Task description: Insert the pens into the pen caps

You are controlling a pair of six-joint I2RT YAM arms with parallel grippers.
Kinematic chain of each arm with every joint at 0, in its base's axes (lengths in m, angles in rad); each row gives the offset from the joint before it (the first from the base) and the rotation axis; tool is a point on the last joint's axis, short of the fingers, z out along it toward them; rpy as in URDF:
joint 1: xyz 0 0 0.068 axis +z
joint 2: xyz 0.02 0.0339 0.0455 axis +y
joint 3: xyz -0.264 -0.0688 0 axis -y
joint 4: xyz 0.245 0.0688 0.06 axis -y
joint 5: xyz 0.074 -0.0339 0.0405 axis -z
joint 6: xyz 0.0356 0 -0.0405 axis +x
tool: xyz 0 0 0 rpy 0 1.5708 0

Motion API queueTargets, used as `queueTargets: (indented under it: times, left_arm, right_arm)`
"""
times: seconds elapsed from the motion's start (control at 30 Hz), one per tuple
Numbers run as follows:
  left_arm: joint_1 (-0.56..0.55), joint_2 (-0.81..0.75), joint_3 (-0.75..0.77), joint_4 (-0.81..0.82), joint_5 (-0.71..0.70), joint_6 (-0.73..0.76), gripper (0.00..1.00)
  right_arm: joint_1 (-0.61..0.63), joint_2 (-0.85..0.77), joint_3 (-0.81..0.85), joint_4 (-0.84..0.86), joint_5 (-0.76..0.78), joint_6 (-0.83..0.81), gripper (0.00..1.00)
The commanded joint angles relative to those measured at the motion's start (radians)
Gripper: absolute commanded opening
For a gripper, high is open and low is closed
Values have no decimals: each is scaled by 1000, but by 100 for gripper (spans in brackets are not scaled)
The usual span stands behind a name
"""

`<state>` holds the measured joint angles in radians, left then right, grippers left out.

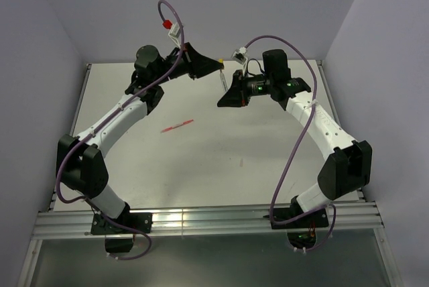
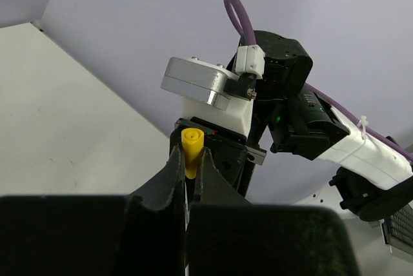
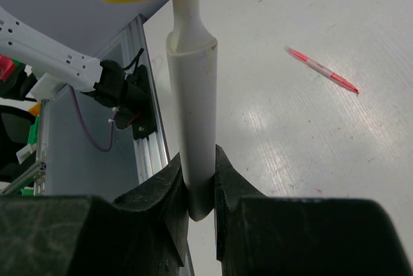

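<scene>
L gripper (image 2: 190, 160): mine, clamped on yellow cap (image 2: 192, 150); cap's open end faces away from my wrist, held up off the surface (image 1: 221, 166).
R gripper (image 3: 199, 182): mine, clamped on lower barrel of white pen (image 3: 193, 108); yellow tip points away from me.
Cap vs pen: tip sits just beside cap in R wrist view, not inside; can't tell if touching.
Red pen (image 1: 177, 125): flat on surface btwn my arms, well apart from both grippers.

Bare desk (image 1: 228, 166) lies between the left arm (image 1: 114, 123) and right arm (image 1: 322, 129), with a red stick pen (image 1: 177, 125) left of centre the lone obstacle.
</scene>
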<state>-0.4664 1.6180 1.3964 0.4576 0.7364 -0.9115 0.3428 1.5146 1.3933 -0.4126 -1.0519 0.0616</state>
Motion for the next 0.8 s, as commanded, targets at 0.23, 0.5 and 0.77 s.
queueTargets:
  times: [0.23, 0.5, 0.77]
  left_arm:
    - [2, 11, 42, -13, -22, 52, 0]
    - [14, 6, 41, 0, -29, 49, 0]
    - [25, 10, 38, 4, -29, 45, 0]
  right_arm:
    - [4, -64, -4, 18, -3, -22, 0]
    - [4, -68, -27, 17, 1, -29, 0]
    - [4, -64, -36, 17, 1, -29, 0]
